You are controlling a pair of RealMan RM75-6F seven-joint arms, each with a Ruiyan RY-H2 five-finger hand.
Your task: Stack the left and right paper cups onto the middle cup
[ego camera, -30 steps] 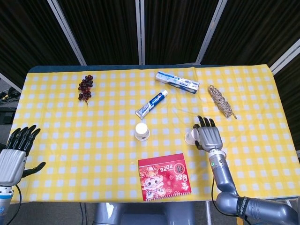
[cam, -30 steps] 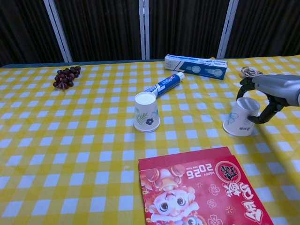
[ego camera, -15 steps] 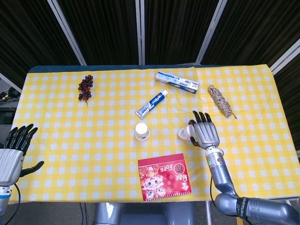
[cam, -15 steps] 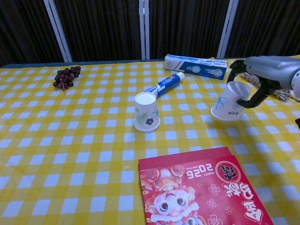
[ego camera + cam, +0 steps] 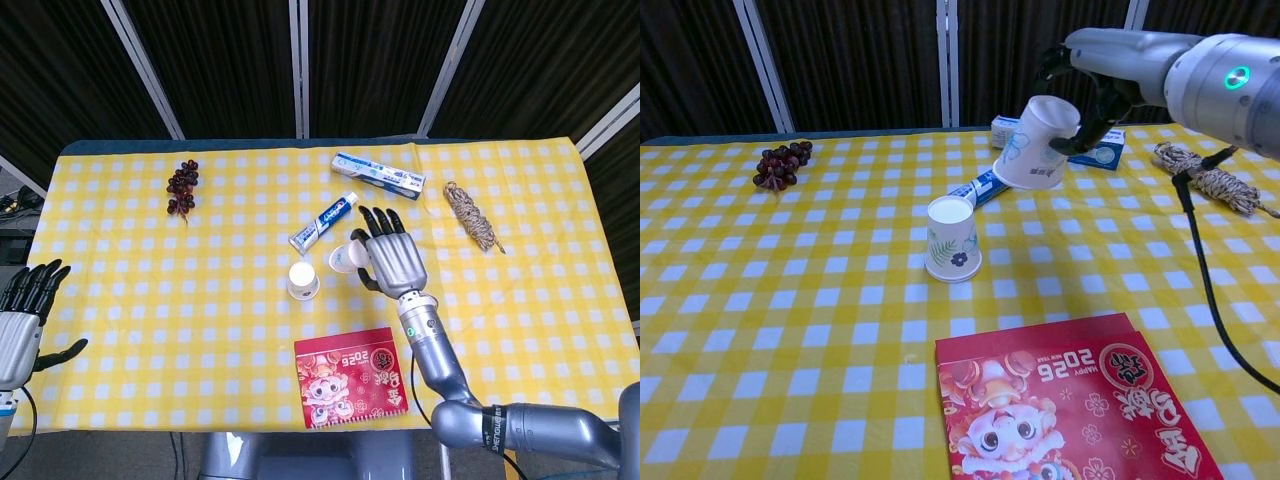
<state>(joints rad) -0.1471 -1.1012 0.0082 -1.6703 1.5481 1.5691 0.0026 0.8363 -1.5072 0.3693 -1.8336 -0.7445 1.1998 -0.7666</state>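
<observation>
- Dark curtained backdrop with pale vertical posts; the counter (image 5: 120, 300) is covered in a yellow-and-white check cloth.
- Middle cup (image 5: 952, 238): white paper cup with a leaf and flower print, standing mouth-down near the counter's centre, flat base up. Nothing on it. Its inside is hidden.
- Right hand (image 5: 1087, 82) grips a second paper cup (image 5: 1036, 143) in the air, up and to the right of the middle cup, not touching it. The cup is tilted, mouth pointing down and to the left; fingers wrap its upper, closed end. From the head view the same cup (image 5: 344, 259) shows just right of the standing one, clear of it.
- Whether anything is inside the held cup cannot be told.
- Left hand (image 5: 22, 318) sits off the counter's near left edge, fingers spread apart, holding nothing; only the head view shows it.
- Only these two cups show.
- Toothpaste tube (image 5: 323, 222) lies diagonally just behind the middle cup; toothpaste box (image 5: 378, 175) lies further back.
- Bunch of dark grapes (image 5: 780, 164) at far left of the counter.
- Coil of twine (image 5: 471, 215) at far right.
- Red calendar (image 5: 1070, 400) with a cartoon figure and gold print lies flat at the near edge, in front of the middle cup and apart from it.
</observation>
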